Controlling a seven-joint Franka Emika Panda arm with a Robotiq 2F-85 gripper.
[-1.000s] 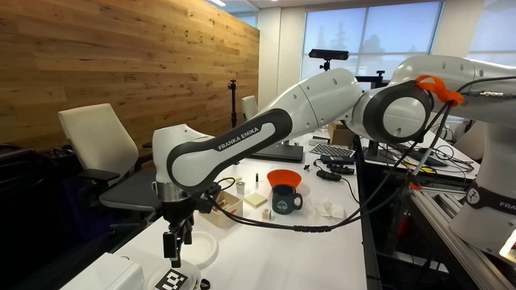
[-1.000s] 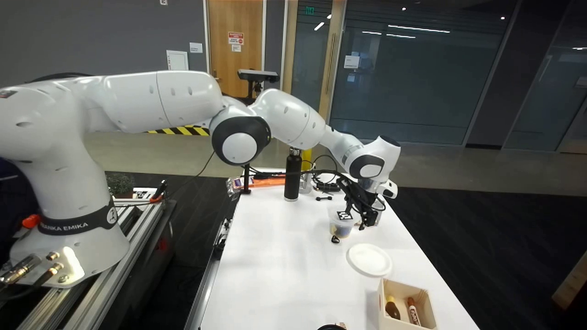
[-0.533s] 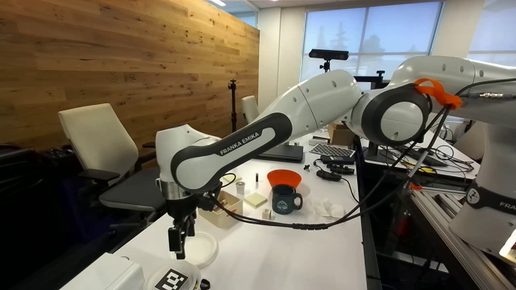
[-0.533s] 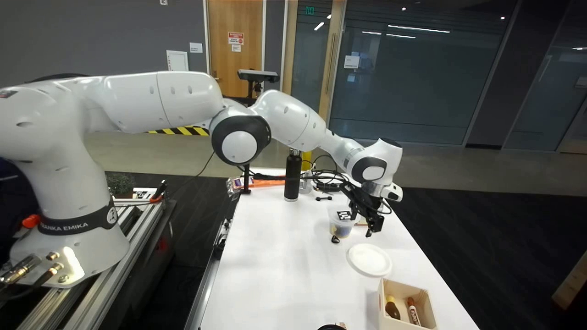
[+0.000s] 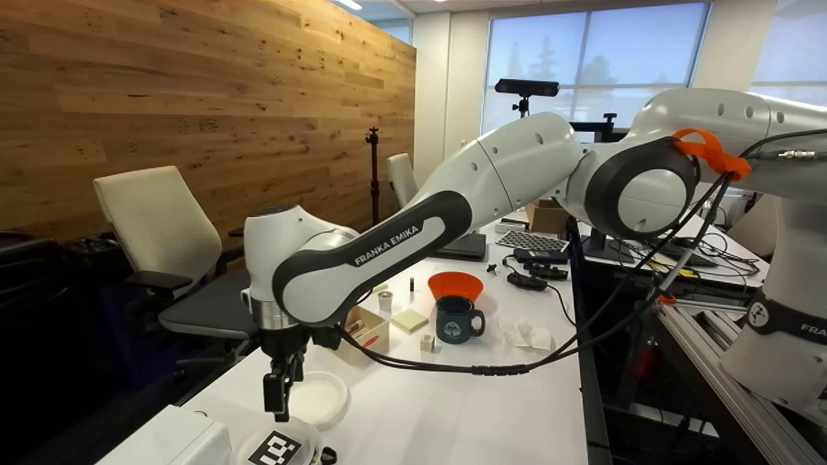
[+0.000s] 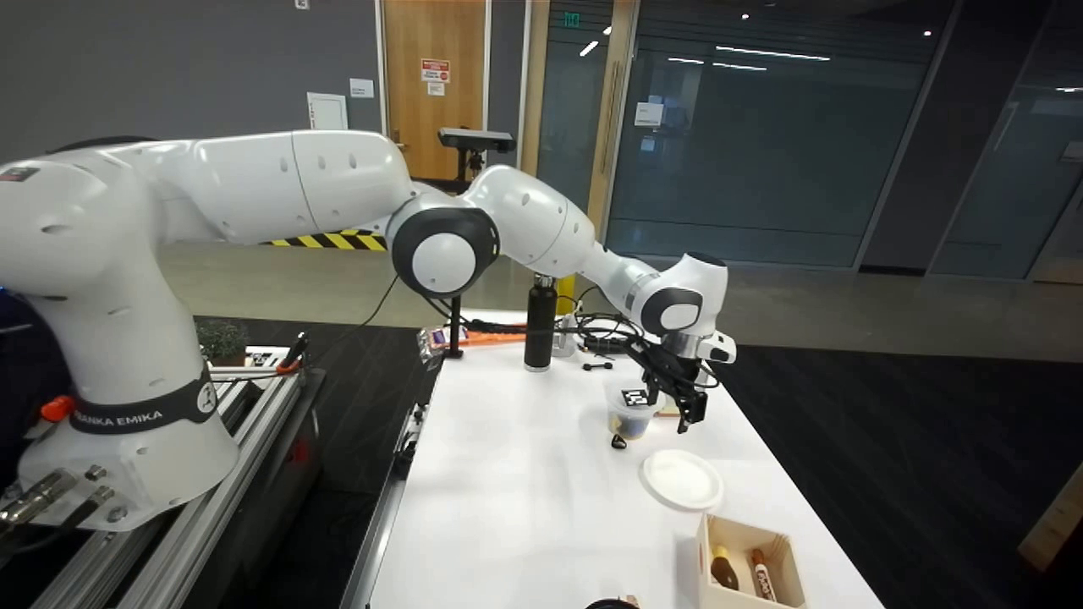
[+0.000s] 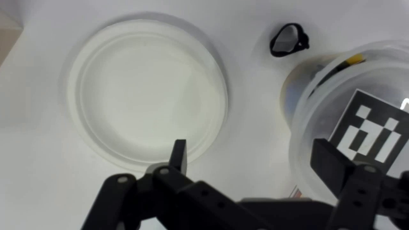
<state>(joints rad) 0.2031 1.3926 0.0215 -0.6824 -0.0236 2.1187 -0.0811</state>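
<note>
Fingers (image 7: pixel 327 164) wide apart, slightly nearer tub (image 6: pixel 628 421) than half-second ago; plate (image 7: pixel 147 95) unmoved.

Wide-spread tool (image 7: pixel 250 144) near white plate (image 7: pixel 147 95), clear tub (image 7: pixel 310 134), black loop (image 7: pixel 302 41)

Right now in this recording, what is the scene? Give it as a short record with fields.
state: gripper open, holding nothing, above the white table
nearest: clear tub with black-and-white marker; white plate
contact: cannot be told
by the tub: black loop
container: beige box holding a dark yellow-topped item and slim brown item
farther off: dark green mug, orange bowl
</note>
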